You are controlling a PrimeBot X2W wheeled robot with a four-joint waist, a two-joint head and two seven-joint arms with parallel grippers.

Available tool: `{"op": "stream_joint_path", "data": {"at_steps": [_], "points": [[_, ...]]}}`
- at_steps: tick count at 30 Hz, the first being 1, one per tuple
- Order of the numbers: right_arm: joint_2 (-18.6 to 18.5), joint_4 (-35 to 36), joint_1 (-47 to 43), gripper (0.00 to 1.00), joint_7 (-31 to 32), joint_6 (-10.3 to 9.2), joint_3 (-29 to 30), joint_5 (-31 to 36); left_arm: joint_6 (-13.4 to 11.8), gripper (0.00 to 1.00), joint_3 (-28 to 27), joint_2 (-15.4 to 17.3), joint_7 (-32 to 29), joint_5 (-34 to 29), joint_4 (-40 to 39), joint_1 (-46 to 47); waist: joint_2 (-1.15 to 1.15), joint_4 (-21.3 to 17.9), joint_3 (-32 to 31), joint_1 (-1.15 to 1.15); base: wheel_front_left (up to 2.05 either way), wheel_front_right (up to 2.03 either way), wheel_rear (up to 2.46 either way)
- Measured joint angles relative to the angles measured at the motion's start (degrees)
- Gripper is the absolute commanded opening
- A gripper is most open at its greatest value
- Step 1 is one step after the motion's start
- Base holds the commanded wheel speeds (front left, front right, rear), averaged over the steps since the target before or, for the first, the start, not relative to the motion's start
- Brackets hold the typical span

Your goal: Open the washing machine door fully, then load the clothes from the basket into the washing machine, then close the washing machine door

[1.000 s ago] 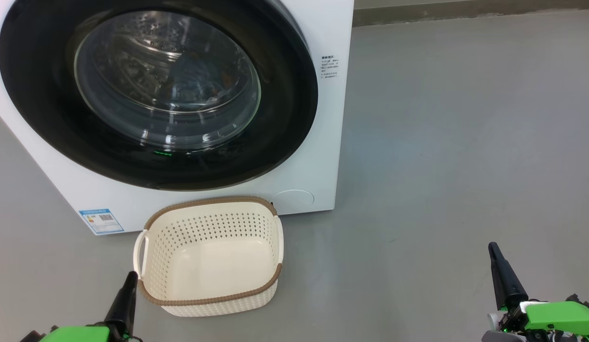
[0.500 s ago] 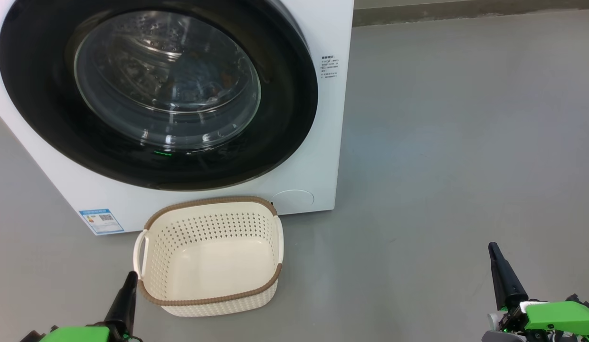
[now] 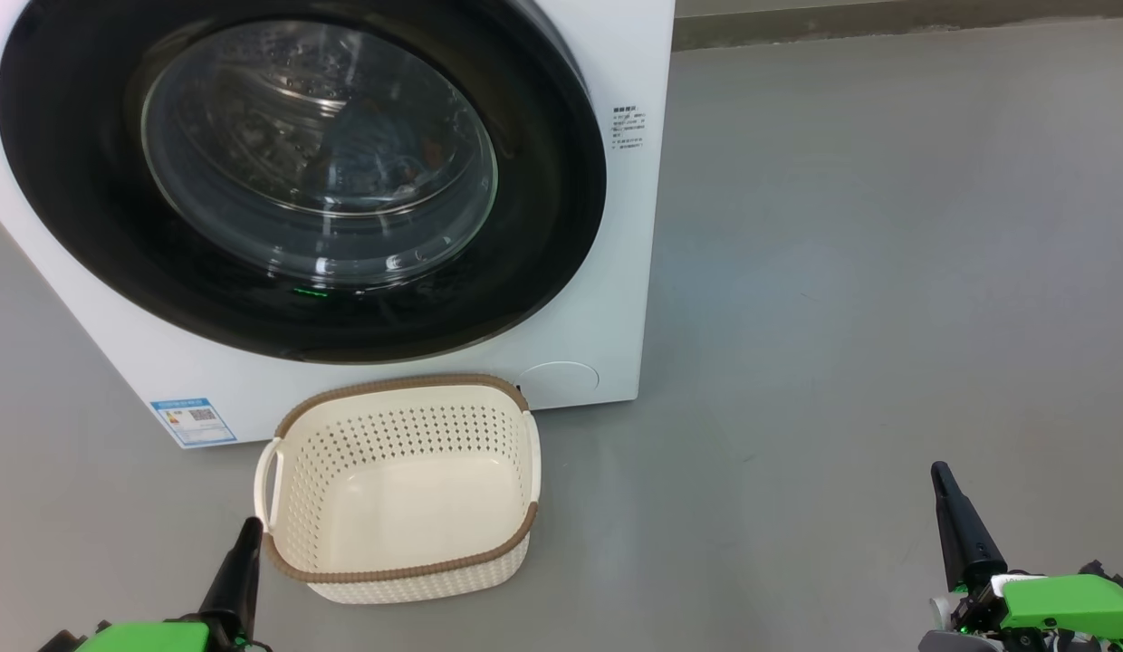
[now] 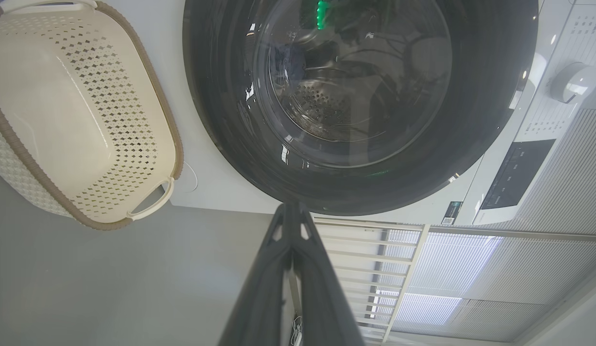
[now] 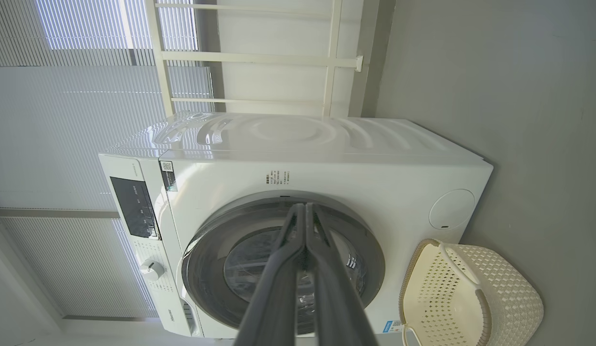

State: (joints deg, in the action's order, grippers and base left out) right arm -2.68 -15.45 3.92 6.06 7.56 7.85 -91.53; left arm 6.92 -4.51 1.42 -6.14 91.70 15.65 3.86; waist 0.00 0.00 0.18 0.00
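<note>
Grey floor (image 3: pixel 842 272), and we see nothing moved since a second ago. Glossy black washing machine door (image 3: pixel 91 181) sits closed; left gripper (image 3: pixel 251 525) and right gripper (image 3: pixel 938 471) are pinched shut.

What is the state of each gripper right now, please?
Left gripper: closed, holding nothing.
Right gripper: closed, holding nothing.
</note>
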Motion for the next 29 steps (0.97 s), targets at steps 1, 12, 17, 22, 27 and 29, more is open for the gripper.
{"op": "stream_joint_path", "data": {"at_steps": [1, 12, 17, 22, 27, 29], "points": [[0.0, 0.0, 0.0, 0.0, 0.0, 0.0, 0.0, 0.0, 0.0, 0.0, 0.0, 0.0, 0.0, 0.0, 0.0, 0.0, 0.0, 0.0, 0.0, 0.0, 0.0, 0.0, 0.0], [0.0, 0.0, 0.0, 0.0, 0.0, 0.0, 0.0, 0.0, 0.0, 0.0, 0.0, 0.0, 0.0, 0.0, 0.0, 0.0, 0.0, 0.0, 0.0, 0.0, 0.0, 0.0, 0.0], [0.0, 0.0, 0.0, 0.0, 0.0, 0.0, 0.0, 0.0, 0.0, 0.0, 0.0, 0.0, 0.0, 0.0, 0.0, 0.0, 0.0, 0.0, 0.0, 0.0, 0.0, 0.0, 0.0], [0.0, 0.0, 0.0, 0.0, 0.0, 0.0, 0.0, 0.0, 0.0, 0.0, 0.0, 0.0, 0.0, 0.0, 0.0, 0.0, 0.0, 0.0, 0.0, 0.0, 0.0, 0.0, 0.0], [0.0, 0.0, 0.0, 0.0, 0.0, 0.0, 0.0, 0.0, 0.0, 0.0, 0.0, 0.0, 0.0, 0.0, 0.0, 0.0, 0.0, 0.0, 0.0, 0.0, 0.0, 0.0, 0.0], [0.0, 0.0, 0.0, 0.0, 0.0, 0.0, 0.0, 0.0, 0.0, 0.0, 0.0, 0.0, 0.0, 0.0, 0.0, 0.0, 0.0, 0.0, 0.0, 0.0, 0.0, 0.0, 0.0]]}}
